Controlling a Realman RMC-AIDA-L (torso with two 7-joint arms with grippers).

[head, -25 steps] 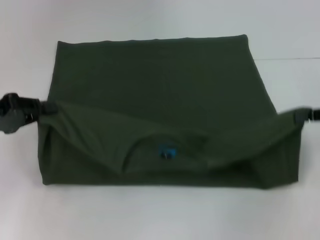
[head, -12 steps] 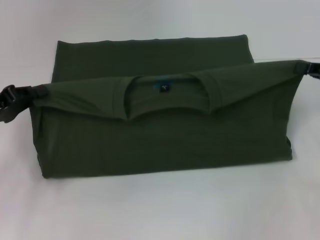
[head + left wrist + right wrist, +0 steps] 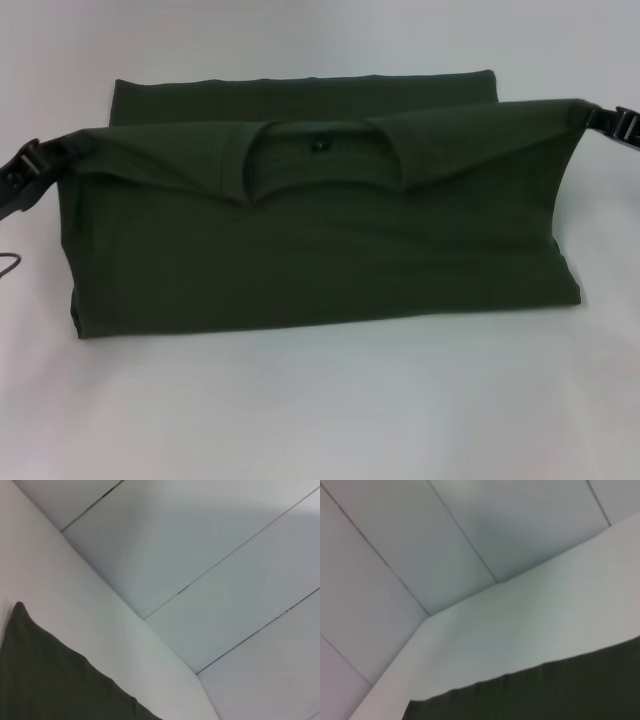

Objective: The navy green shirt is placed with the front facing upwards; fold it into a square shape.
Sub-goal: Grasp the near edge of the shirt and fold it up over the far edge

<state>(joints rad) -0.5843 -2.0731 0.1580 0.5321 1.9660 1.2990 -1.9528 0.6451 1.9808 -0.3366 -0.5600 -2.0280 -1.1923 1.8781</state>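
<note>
Navy green shirt (image 3: 320,250) fills the middle of the head view, spread across the white bench (image 3: 320,420). Collar-end flap is lifted and carried toward the far hem; only a thin strip of the lower layer shows along the upper edge of the frame. Collar (image 3: 315,165) with its small neck label sits upper centre.

Left hand (image 3: 40,165) at the left edge, pinching the flap's left corner. Right hand (image 3: 600,118) at the upper right, pinching the right corner. Cloth runs taut between them, slightly higher on the right.

Wrist views show only a dark cloth edge against pale bench and wall panels; no fingers visible there.

Handling, as judged: light, soft, limp cotton. It sags in the middle where unsupported and dips at the collar. Not slippery, not fragile. Best hold is at the outer corners of the folded edge, kept taut so the flap lands without wrinkles. Uneven tension could skew the fold.
</note>
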